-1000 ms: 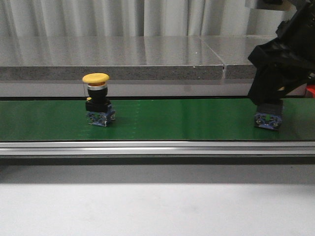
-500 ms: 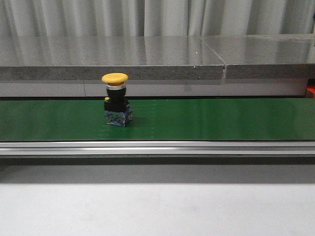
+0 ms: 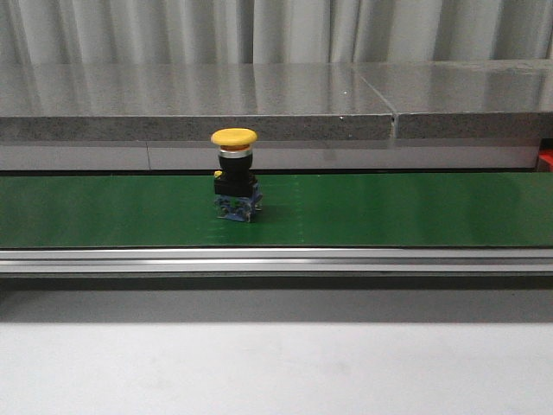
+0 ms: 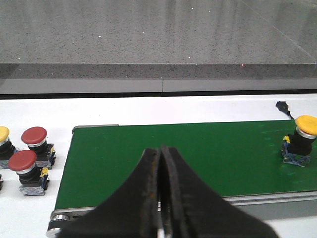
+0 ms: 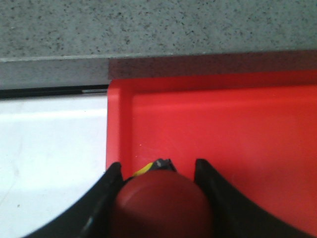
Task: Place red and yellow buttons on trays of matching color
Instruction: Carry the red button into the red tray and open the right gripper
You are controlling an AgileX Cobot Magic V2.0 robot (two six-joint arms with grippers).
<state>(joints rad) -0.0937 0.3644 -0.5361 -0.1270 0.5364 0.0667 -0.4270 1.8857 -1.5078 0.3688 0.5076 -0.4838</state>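
Grey speckled stone runs along the back of the scene, with pale curtains behind it, and a green conveyor belt (image 3: 389, 207) crosses in front of a white desk (image 3: 276, 367).

One yellow button (image 3: 235, 175) stands on the belt, left of centre in the front view, upright on its blue base with the mushroom cap on top, so its long axis is vertical. The left wrist view shows the same button (image 4: 301, 141) near the far end of the belt. Off the belt's other end, on the white desk, that view shows two red buttons (image 4: 34, 141), both upright and just beside each other, and the edge of one more yellow-capped button (image 4: 4, 141) at the frame's border.

The left tool (image 4: 161, 198) hangs above the near end of the belt, its two dark fingers pressed together with nothing between them, well apart from the yellow button.

The right tool (image 5: 157, 198) is over the red tray (image 5: 223, 129), close to the tray's corner, its fingers spread just enough to clamp a third red button (image 5: 161, 206), whose round cap faces the camera. Whether this button touches the tray floor cannot be told.
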